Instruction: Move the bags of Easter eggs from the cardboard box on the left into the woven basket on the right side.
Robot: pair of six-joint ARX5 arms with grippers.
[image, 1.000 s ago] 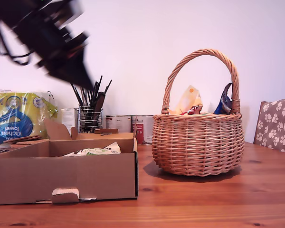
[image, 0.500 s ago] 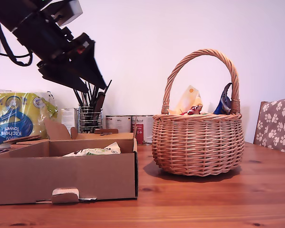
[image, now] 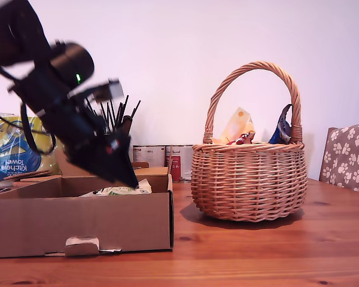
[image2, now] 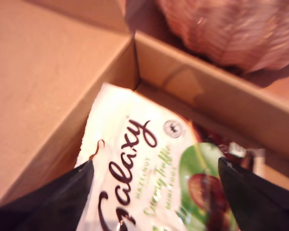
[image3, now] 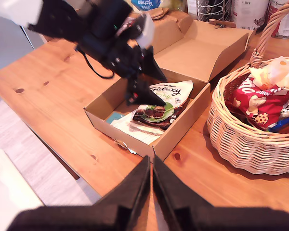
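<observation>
Honestly, with my first gripper [image2: 154,192] fingers spread over the white-green Galaxy bag [image2: 149,178] beside the cardboard box [image2: 48,96] wall, they could clip that wall or slide off the glossy pouch; my second gripper [image3: 151,192] fingers are pressed together.

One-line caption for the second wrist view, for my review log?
My first hand, open, reaches into the cardboard box over the Galaxy bag; woven basket beside it.
</observation>
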